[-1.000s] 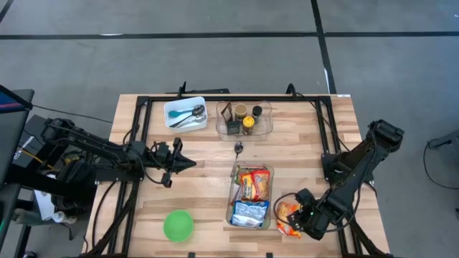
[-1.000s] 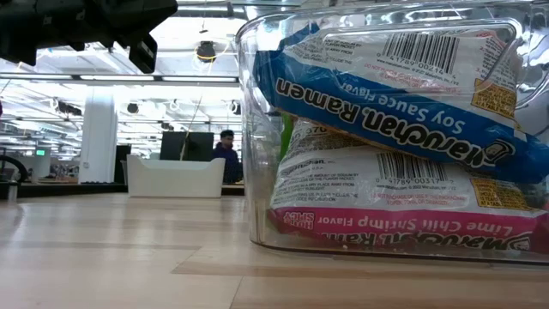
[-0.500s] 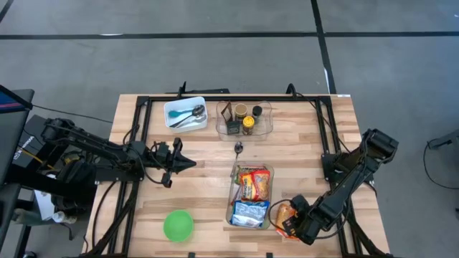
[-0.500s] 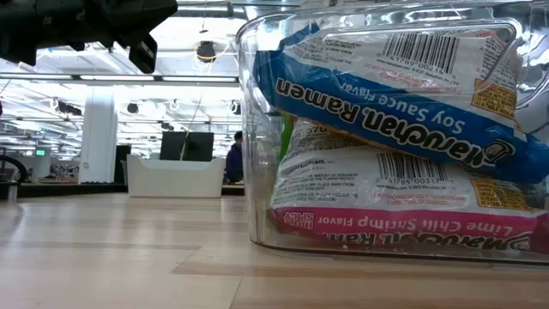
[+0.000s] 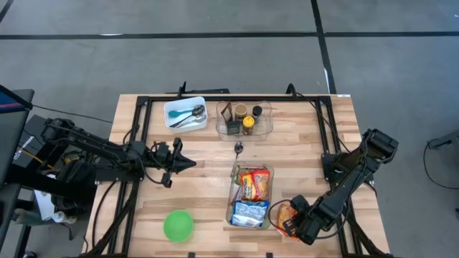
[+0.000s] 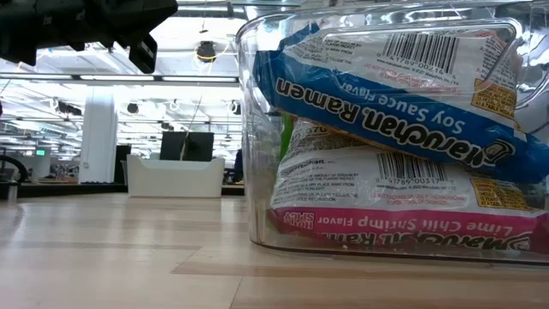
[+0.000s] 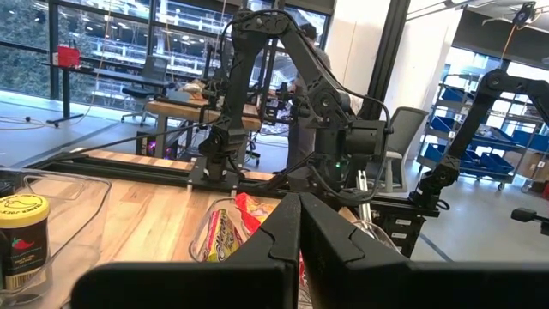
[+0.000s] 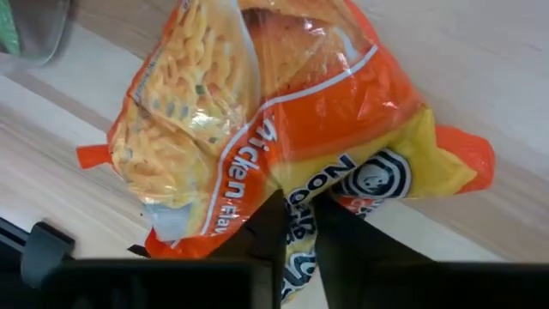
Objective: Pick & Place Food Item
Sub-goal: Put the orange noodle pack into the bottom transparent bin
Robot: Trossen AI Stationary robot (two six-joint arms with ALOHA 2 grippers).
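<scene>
Two pincers on show: right pincer pinching the noodle pack by its wrapper edge, fingers drawn close on crinkled film. Pack lying on the tabletop, just beside the clear bin of ramen. Probably the grasp stage, lift next. Best lifted slowly and straight up, checking the film does not slip from so thin a bite; then carried over the bin wall with clearance and let go only once above the other packs. Risk of the pack swinging or tearing at the seam. Left pincer pressed together, idle above mid-tabletop, well apart.
</scene>
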